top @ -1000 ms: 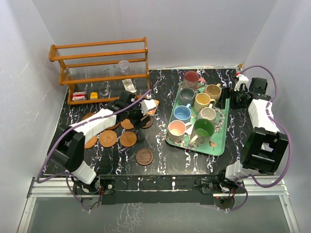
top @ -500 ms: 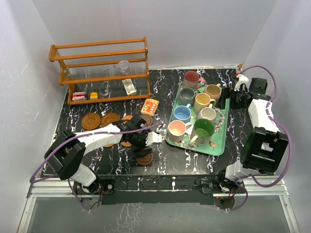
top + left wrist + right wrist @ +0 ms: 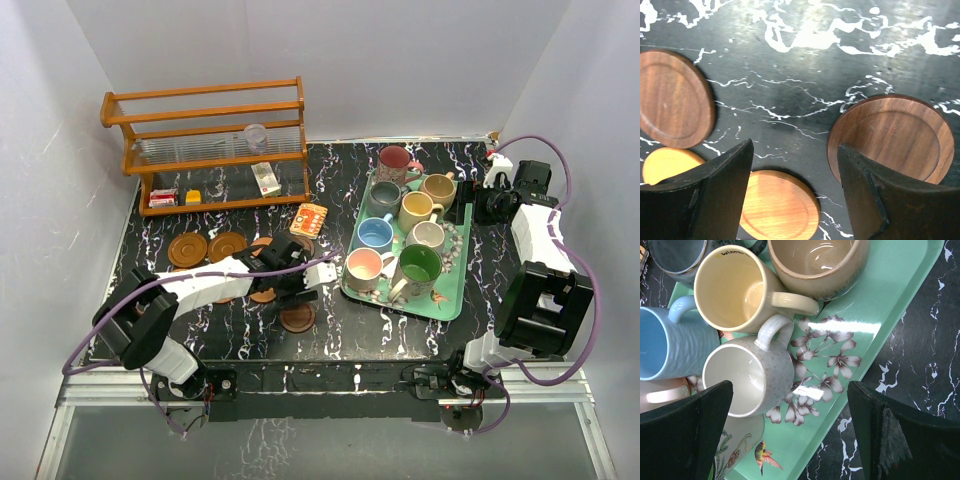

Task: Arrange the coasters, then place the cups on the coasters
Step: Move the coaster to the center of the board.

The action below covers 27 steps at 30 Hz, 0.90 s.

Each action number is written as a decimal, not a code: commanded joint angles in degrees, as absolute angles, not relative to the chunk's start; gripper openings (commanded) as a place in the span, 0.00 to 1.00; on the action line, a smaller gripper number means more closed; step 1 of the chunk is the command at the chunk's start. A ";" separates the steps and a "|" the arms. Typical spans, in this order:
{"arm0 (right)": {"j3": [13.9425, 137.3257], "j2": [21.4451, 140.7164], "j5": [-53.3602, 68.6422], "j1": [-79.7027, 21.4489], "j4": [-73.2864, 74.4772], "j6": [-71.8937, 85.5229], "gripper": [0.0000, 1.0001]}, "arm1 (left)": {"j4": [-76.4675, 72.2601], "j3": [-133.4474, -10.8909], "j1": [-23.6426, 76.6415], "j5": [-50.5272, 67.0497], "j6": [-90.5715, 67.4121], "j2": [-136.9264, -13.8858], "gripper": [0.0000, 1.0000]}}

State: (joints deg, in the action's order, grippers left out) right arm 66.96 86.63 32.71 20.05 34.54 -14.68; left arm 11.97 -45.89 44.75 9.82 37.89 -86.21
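Left gripper [image 3: 795, 150]: My fingers are partly open and hold nothing. Only the black table [image 3: 815, 65] and a light coaster show between them.
What changed: A moment ago my left arm reached far out by the little orange card [image 3: 312, 219]. Now it has pulled back and hangs low over the coasters [image 3: 227, 244].
Dark coaster [image 3: 895, 137]: It sits just outside my right finger. I cannot tell if they touch.
Second dark coaster [image 3: 672, 97]: It lies flat, out past my left finger.
Light coaster [image 3: 780, 205]: It lies between my fingers, back toward my wrist.
Right gripper [image 3: 790, 387]: It is wide open and holds nothing. It hangs over the cups [image 3: 418, 265].
Cups: All are on the green tray [image 3: 890, 300]. The off-white mug [image 3: 747, 375] is under my right gripper, by its left finger.
What it means: I think I am lining up for a coaster. No cup is on one yet.
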 commanded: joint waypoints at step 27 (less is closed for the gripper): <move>68.47 86.48 32.88 20.55 33.61 -15.20 0.98 | 1.59 -47.67 38.76 -1.61 35.05 -91.82 0.65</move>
State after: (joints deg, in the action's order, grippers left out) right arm 66.96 86.63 32.71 20.05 34.57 -14.70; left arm -0.14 -46.61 39.38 -1.37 35.14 -90.56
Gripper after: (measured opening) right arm 0.983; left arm 0.654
